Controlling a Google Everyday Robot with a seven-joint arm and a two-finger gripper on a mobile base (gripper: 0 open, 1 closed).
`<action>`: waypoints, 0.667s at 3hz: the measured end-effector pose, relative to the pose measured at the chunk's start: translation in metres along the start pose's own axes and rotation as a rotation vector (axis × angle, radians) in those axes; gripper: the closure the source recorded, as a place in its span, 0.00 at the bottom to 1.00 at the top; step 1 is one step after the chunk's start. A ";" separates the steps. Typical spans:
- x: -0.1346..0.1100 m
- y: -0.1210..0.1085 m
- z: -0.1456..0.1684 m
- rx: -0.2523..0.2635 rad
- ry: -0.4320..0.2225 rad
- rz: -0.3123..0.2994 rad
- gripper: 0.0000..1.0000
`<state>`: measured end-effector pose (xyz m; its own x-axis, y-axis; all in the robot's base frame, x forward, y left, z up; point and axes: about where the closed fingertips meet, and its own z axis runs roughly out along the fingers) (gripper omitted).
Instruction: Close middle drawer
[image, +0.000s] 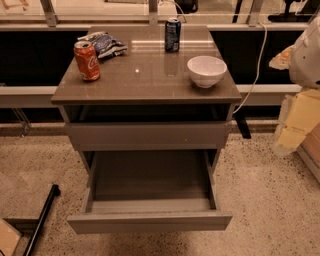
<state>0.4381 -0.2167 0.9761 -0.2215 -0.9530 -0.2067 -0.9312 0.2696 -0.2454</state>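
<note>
- Camera view, nearest first: the middle drawer (150, 221) is hanging right out towards us, low plain front panel at the bottom of shot, dark floor inside bare as far as I can see
- Left of it, a black pole (42, 217) lies across the speckled floor, clear of the drawer's path
- Up a level, the taller-fronted upper drawer (147, 134) sits almost home, perhaps a touch ajar under the top
- On the desk (145, 80): white bowl (206, 70) at the right, red can (87, 61) at the left, a crisp packet (104, 44) just behind it, blue can (172, 34) at the back
- Far right edge, a white rounded bulk of the robot's arm (306, 50), well apart from the drawer; the jaws on it are spread wide open
- Progress, as I judge it: nothing done yet, the drawer is at about full extension and untouched
- All that is left is the whole job: reach the front panel and push it straight in until flush with the desk
</note>
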 end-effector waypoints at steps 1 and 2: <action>0.000 0.000 0.000 0.000 0.000 0.000 0.00; -0.001 -0.001 0.000 0.004 -0.009 -0.001 0.18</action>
<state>0.4389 -0.2159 0.9766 -0.2176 -0.9520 -0.2152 -0.9301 0.2691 -0.2499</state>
